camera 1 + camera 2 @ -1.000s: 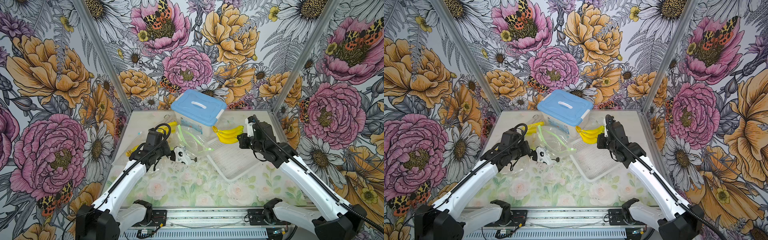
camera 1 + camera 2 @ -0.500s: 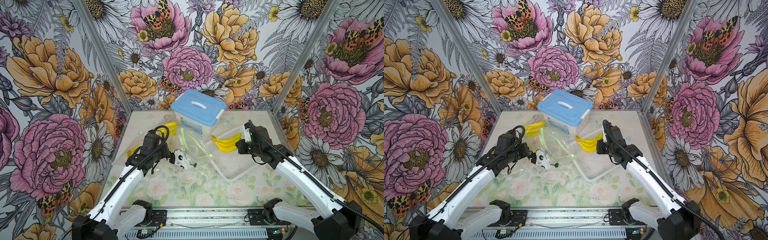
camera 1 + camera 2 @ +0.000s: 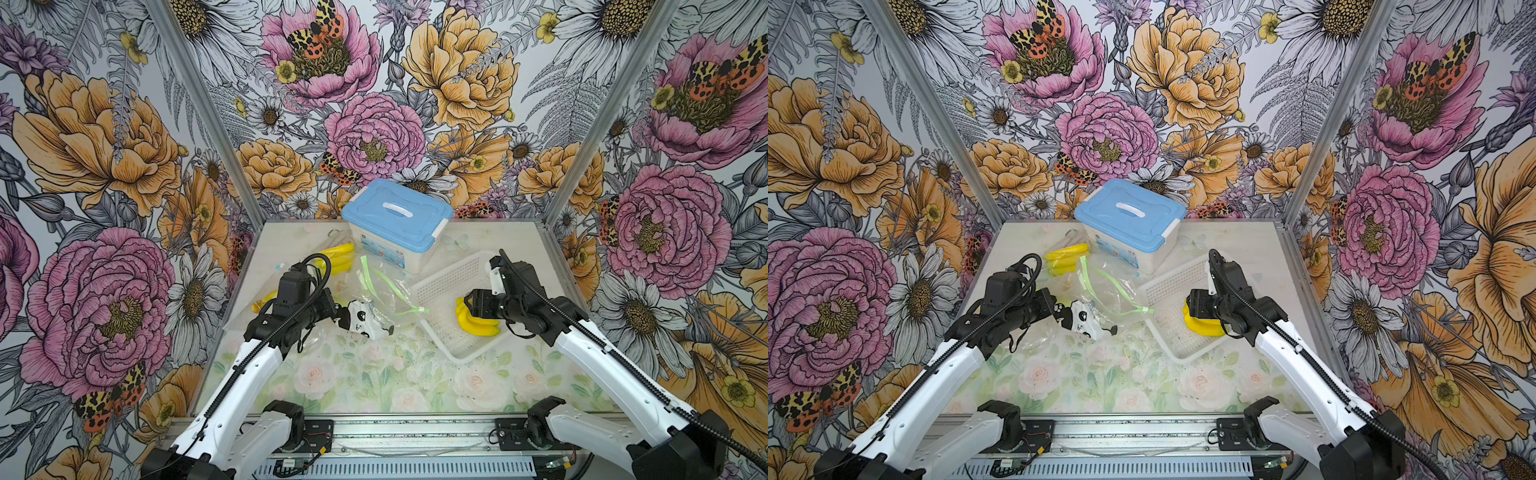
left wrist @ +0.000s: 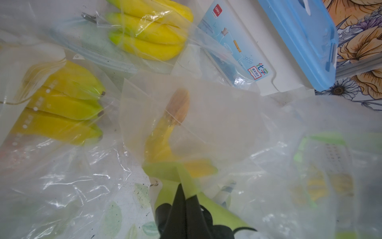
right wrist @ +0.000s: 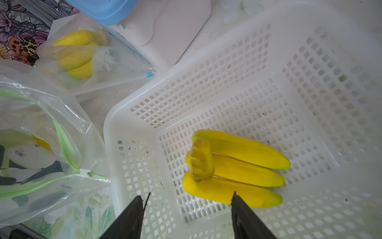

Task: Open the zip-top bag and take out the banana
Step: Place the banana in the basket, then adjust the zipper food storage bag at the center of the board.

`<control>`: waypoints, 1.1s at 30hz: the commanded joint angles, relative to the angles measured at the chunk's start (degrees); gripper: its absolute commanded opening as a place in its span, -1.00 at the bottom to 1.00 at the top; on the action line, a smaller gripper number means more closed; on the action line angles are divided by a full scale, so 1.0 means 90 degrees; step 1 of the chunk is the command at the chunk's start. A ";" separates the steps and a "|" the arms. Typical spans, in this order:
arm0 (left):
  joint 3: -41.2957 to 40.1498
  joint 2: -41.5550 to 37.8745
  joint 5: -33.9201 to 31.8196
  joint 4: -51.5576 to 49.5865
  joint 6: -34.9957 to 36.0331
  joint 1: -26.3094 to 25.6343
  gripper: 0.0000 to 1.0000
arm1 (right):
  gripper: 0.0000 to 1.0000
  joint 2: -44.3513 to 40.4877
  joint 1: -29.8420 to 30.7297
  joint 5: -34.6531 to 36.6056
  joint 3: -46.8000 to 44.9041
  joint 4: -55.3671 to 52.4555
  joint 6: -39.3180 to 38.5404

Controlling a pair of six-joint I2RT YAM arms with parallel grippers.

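1. Table [image 3: 374, 374] with a pale flower print, under everything.
2. Blue-lid box [image 3: 397, 216] at the back of the table.
3. White basket [image 3: 436, 286] full of little holes, just in front of the box, on the robot's right side.
4. Zip-top bag [image 3: 386, 291], clear with a green zip strip, crumpled on the table just left of the basket, mouth open.
5. Banana [image 3: 478, 326] out of the bag, lying flat inside the basket.
   - Long way running from the stalk end, nearest the bag, to the tips, pointing to the robot's right and a little toward the front.
   - Three fat yellow fingers joined in one bunch, a bit green at the ends, short stubby stalk sticking up.
6. Right gripper [image 5: 187, 196] just above the stalk end, jaws wide apart, gripping nothing. Banana just below, between the two tips. Cannot tell if one tip brushes it.
7. Left gripper [image 4: 183, 194] pinched tight on the panda-printed end of the bag.
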 commanded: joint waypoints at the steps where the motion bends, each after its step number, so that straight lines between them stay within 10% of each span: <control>1: -0.0053 -0.0140 0.0257 0.0149 0.0102 0.0054 -1.00 | 0.34 -0.0004 0.0106 -0.0204 0.0815 -0.0096 0.0065; 10: -0.0202 -0.0245 0.0311 0.0149 0.0012 0.0062 -1.00 | -0.17 0.2445 0.1596 -0.2228 0.2811 0.0138 -0.0174; 29: -0.1928 -0.2010 0.0286 0.0077 -0.1511 -0.0305 -1.00 | -0.68 0.4733 0.3076 -0.1863 0.2584 0.1555 0.0339; 33: -0.1845 -0.2333 0.0297 -0.0308 -0.1963 -0.0155 -0.56 | -0.69 0.4771 0.3299 -0.1194 0.1966 0.1870 0.0271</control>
